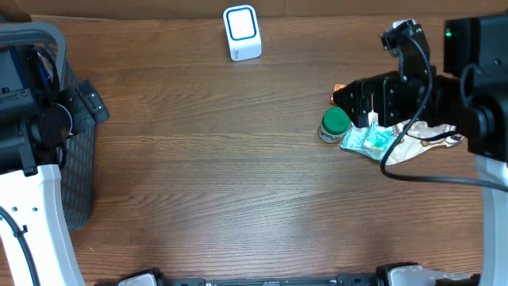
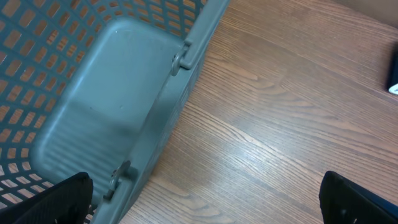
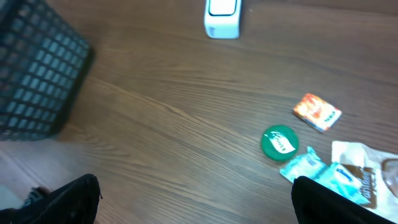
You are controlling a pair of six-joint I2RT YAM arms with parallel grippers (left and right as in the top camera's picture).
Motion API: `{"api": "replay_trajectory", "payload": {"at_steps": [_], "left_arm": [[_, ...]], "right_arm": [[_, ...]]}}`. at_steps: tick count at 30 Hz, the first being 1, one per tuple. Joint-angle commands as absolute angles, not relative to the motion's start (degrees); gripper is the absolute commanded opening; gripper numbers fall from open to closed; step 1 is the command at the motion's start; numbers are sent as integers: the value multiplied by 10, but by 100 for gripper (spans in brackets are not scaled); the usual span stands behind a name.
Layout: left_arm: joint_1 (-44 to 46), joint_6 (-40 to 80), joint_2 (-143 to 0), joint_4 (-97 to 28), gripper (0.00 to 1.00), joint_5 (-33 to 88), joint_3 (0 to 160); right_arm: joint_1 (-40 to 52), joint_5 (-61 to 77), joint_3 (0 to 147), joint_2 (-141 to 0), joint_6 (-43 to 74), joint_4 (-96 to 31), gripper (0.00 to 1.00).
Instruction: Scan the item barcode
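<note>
The items to scan lie in a small group at the right of the overhead frame, on the wooden worktop point(image 1: 238, 183); none of them is held. There is a green-lidded jar point(image 1: 334, 125), standing upright; just beside it, on its right, lies a teal packet point(image 1: 367, 141); further right is a white and brown wrapper point(image 1: 432, 133); an orange packet point(image 1: 339, 89) shows only partly from under the right arm point(image 1: 397, 91), which hangs over this group. The white scanner box point(image 1: 242, 32) stands at the top centre of the frame, well apart from the items.

In the right wrist view the right gripper point(image 3: 196, 205) has its jaws wide, one finger in each lower corner, and nothing is between them; the jar lid, the orange packet and the teal packet are seen in the lower right part of that frame, apart from the fingers.

The grey basket point(image 1: 75, 151) stands at the left edge of the overhead frame, by the left arm; in the left wrist view the left gripper point(image 2: 205, 208) hangs over the basket rim with the jaws also wide and holding nothing.
</note>
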State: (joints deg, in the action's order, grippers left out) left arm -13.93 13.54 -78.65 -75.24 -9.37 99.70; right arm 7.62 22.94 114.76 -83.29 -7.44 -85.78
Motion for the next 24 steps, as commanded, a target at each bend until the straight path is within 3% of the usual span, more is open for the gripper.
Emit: {"api": "replay_trajectory", "payload": {"at_steps": [1, 16, 24], "left_arm": [[-142, 141, -784, -751, 100, -91, 1003], [-142, 142, -784, -751, 99, -91, 1003], [-142, 142, -784, -751, 100, -91, 1003]], "right_arm": [[79, 251, 1149, -839, -73, -857, 100], [76, 206, 1144, -802, -77, -852, 100], [73, 180, 959, -643, -96, -645, 100]]}}
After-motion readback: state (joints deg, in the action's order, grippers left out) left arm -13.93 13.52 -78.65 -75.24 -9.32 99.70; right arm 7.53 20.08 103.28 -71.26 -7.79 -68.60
